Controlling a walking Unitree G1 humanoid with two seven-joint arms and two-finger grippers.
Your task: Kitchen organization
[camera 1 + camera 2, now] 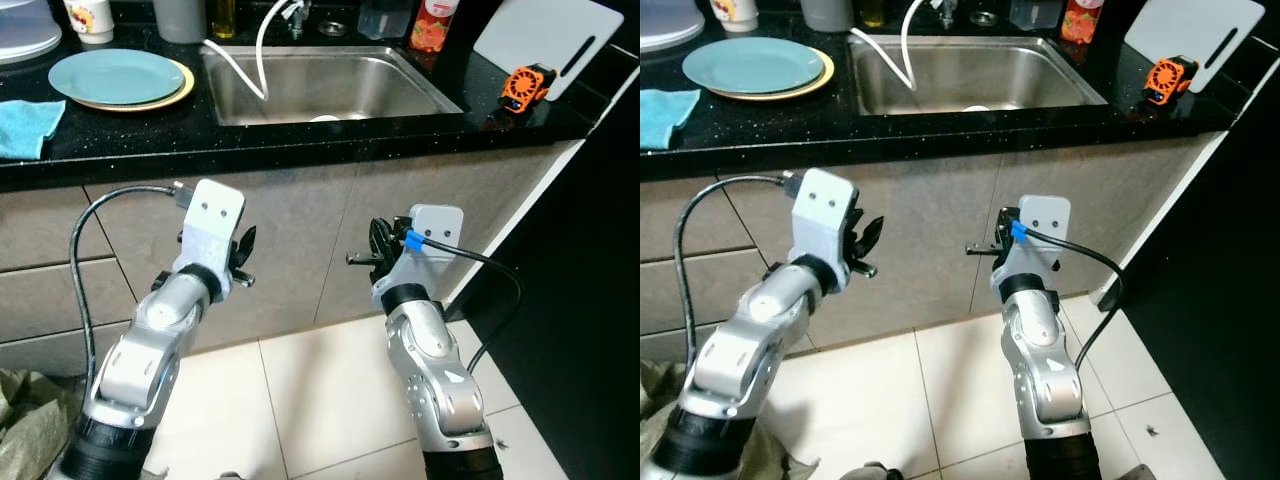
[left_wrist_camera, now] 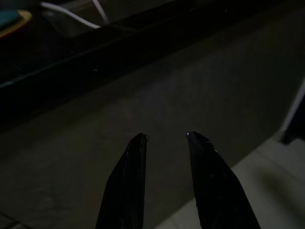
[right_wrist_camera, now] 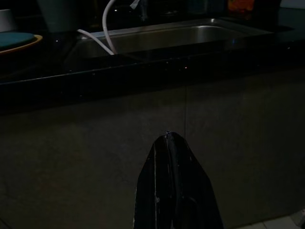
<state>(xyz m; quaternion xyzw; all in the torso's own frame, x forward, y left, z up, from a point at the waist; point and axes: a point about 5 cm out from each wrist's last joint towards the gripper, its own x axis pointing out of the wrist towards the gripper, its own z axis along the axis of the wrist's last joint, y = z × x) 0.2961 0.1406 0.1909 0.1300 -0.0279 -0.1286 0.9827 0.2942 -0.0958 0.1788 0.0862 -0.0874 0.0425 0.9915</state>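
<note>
I face a black kitchen counter [image 1: 300, 135] with a steel sink [image 1: 320, 85] set into it. A teal plate [image 1: 115, 75] rests on a yellow plate at the counter's left. Both arms are raised in front of the grey cabinet doors below the counter. My left gripper [image 2: 166, 138] is open, its two black fingers apart with nothing between them. My right gripper [image 3: 167, 136] is shut, fingers pressed together and empty, pointing at the cabinet face under the sink.
A blue cloth [image 1: 25, 125] lies at the counter's far left. A white cutting board [image 1: 545, 40], an orange gadget [image 1: 525, 87] and a red bottle [image 1: 432, 25] stand right of the sink. White hoses [image 1: 250, 55] hang into the basin. Pale floor tiles [image 1: 300, 400] lie below.
</note>
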